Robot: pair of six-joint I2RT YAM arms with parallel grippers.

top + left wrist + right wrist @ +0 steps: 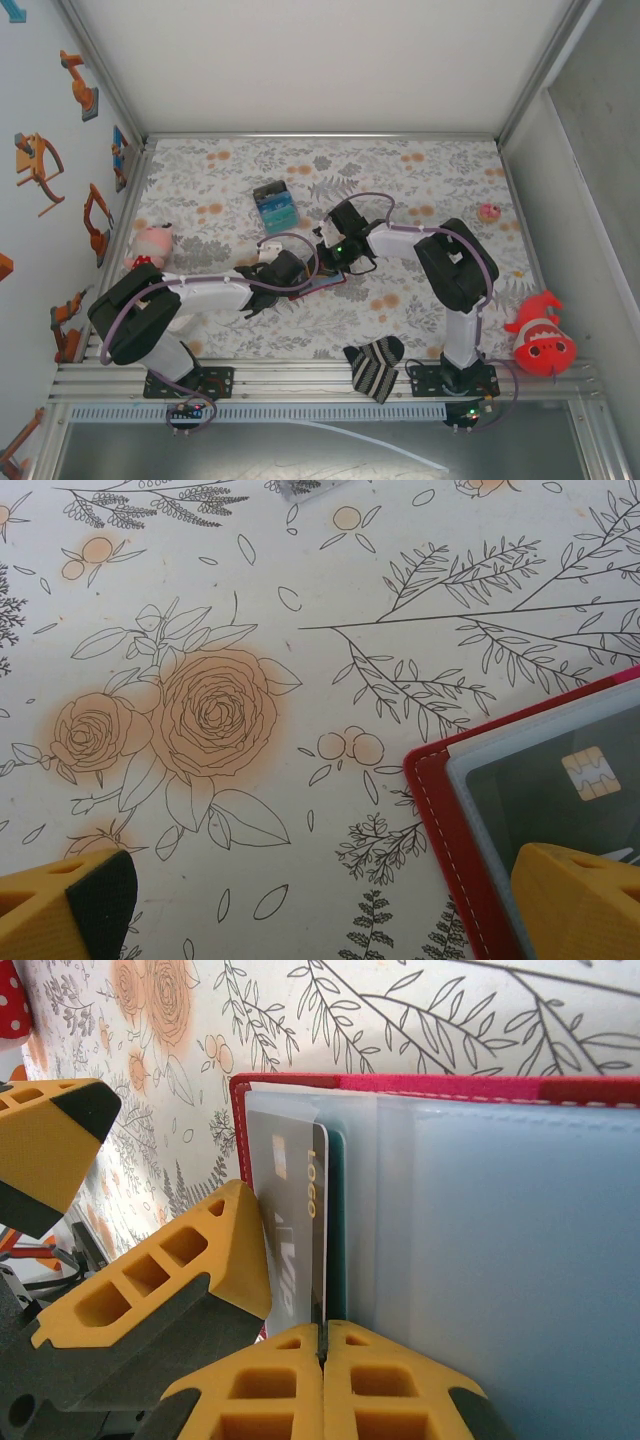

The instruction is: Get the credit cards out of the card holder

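Right wrist view: the card (pixel 290 1210) looks thin, stiff, slick and light, and it pokes from the holder (pixel 300 1084) lying open mid-table (pixel 450 1010). My right fingers (pixel 322 1355) pinch its free edge; a flat, straight pull should suit. My left fingers (pixel 285 270) stand wide, one tip over the holder.
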